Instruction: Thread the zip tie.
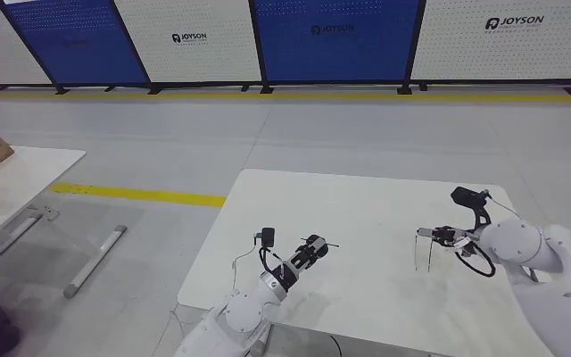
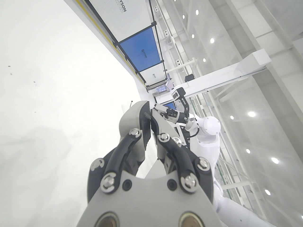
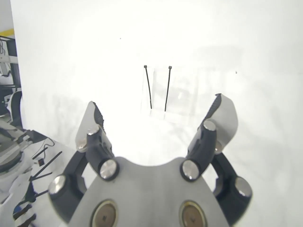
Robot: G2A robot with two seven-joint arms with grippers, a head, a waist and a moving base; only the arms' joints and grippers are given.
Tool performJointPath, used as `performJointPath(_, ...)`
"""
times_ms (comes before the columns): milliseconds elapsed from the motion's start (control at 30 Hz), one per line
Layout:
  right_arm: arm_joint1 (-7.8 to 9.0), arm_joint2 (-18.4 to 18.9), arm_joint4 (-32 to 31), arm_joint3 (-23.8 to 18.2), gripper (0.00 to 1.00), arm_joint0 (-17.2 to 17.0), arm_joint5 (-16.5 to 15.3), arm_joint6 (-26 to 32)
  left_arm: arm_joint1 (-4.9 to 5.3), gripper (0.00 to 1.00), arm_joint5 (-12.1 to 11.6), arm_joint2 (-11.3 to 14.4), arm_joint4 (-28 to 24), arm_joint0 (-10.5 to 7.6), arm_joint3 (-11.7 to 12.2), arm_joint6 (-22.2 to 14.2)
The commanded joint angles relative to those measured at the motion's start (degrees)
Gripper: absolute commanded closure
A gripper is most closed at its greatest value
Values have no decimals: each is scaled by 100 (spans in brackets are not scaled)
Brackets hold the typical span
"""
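Note:
Two black zip ties (image 3: 148, 87) (image 3: 168, 87) stand upright, heads up, in a clear holder (image 3: 175, 95) on the white table (image 1: 375, 214). My right gripper (image 3: 156, 100) hovers open just short of them, nothing between its fingers. In the top view that gripper (image 1: 437, 235) is at the table's right side, above the ties (image 1: 424, 253). My left gripper (image 1: 315, 248) is near the table's front left, with its fingers (image 2: 142, 119) pressed together. A thin black zip tie (image 1: 332, 243) sticks out past the tips, and its end (image 2: 131, 103) shows beside one finger.
The table's front edge (image 1: 268, 317) runs close under the left arm. A thin cable (image 1: 239, 263) hangs off that arm. Bare tabletop lies between the two grippers. A second table (image 1: 31, 174) stands far left across the floor.

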Motion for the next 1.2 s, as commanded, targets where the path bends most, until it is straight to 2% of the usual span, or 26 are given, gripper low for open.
performJointPath(0,-116,-28,-260,140,0,125,0,80,0,100,0,0,0,0,0,0)
performJointPath(100,-312,-143,-561,511,0,427,0,427,0,100,0,0,0,0,0,0)
performJointPath(467,-314,-148,-530,502,0,407,-48,402,0,100,0,0,0,0,0,0)
performJointPath(533,-306,-126,-243,533,0,330,-613,477,0,100,0,0,0,0,0,0)
performJointPath(633,-278,-92,-52,511,0,358,-1188,809,0,100,0,0,0,0,0,0)
performJointPath(700,-262,-75,-25,475,0,379,-1346,949,0,100,0,0,0,0,0,0)
performJointPath(767,-258,-104,-79,423,0,400,-1329,1036,0,100,0,0,0,0,0,0)
performJointPath(867,-296,-276,-259,539,0,518,-995,1098,0,100,0,0,0,0,0,0)
performJointPath(1100,-296,-276,-259,539,0,518,-995,1098,0,100,0,0,0,0,0,0)
performJointPath(1133,-301,-279,-170,533,0,474,-1082,1037,0,100,0,0,0,0,0,0)
performJointPath(1167,-305,-266,120,565,0,425,-1344,1121,0,100,0,0,0,0,0,0)
